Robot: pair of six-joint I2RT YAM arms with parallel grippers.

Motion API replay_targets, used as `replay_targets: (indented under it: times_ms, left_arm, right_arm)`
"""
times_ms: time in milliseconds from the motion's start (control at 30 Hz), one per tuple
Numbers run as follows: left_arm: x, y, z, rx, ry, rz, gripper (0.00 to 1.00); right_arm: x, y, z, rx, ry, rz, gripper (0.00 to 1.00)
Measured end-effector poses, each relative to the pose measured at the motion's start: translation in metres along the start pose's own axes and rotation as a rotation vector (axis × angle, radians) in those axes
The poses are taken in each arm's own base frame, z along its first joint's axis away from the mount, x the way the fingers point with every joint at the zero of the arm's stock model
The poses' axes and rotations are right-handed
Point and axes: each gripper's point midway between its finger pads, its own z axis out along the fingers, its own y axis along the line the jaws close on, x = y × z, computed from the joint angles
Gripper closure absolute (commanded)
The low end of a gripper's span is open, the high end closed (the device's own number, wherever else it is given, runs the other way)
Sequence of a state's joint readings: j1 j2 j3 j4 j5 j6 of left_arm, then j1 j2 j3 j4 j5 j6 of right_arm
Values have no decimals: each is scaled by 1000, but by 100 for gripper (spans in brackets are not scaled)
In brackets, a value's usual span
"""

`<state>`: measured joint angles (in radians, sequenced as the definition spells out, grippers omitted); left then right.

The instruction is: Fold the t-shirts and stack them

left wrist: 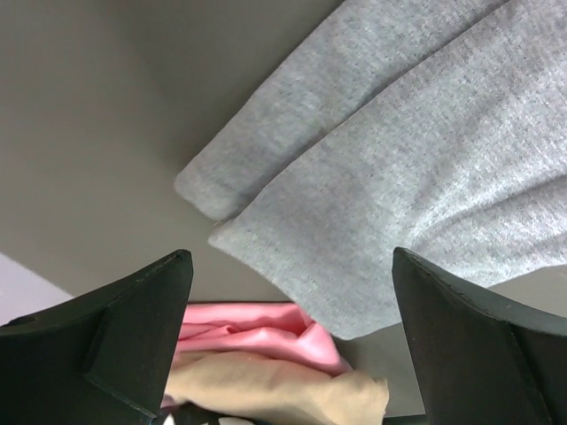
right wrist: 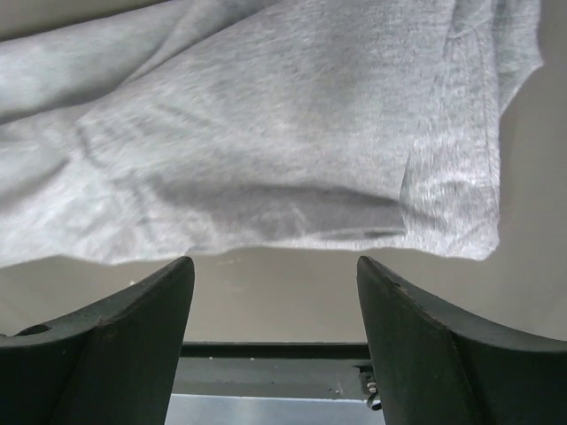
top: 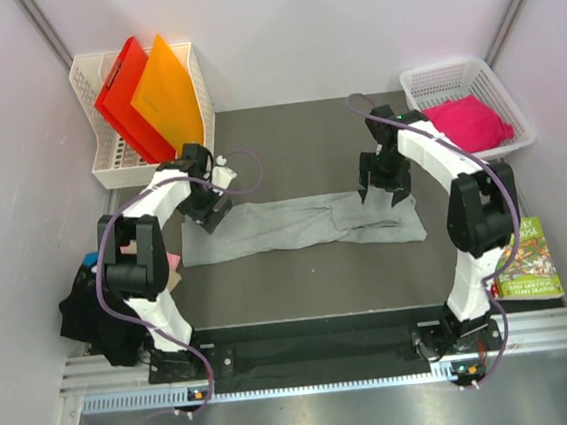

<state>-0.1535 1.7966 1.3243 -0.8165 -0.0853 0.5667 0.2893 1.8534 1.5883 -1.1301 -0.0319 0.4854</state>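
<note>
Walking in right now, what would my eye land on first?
A light grey t-shirt lies folded in a long strip across the middle of the table, the left gripper open over one end and the right gripper open over the other. Then colour: a red folder and an orange folder in a white rack at the far left, a bright pink t-shirt in a white basket at the far right.

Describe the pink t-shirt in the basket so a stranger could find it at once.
Go to the table's far right corner, where a white basket stands. The bright pink t-shirt lies bunched inside it. The grey t-shirt lies folded in a long strip mid-table; this one is crumpled and vivid pink.
</note>
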Motion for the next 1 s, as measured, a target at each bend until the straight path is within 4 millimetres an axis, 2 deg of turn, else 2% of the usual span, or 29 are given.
replay_targets:
  times_ms: [167, 333, 400, 533, 767, 1000]
  left_arm:
    - [4, -6, 7, 20, 13, 1, 1]
    - [19, -15, 19, 34, 46, 8, 1]
    - [26, -19, 23, 38, 66, 15, 1]
    - [31, -20, 30, 20, 63, 30, 1]
    - [31, -20, 29, -5, 41, 70, 1]
    - [36, -22, 25, -20, 20, 74, 1]
  right_arm:
    - [6, -11, 35, 67, 59, 9, 34]
    - [27, -29, 53, 135, 108, 12, 43]
    - [36, -36, 58, 160, 132, 11, 52]
    - [50, -45, 68, 182, 161, 11, 55]
    - [67, -54, 73, 172, 153, 16, 54]
    - [61, -63, 73, 145, 170, 69, 54]
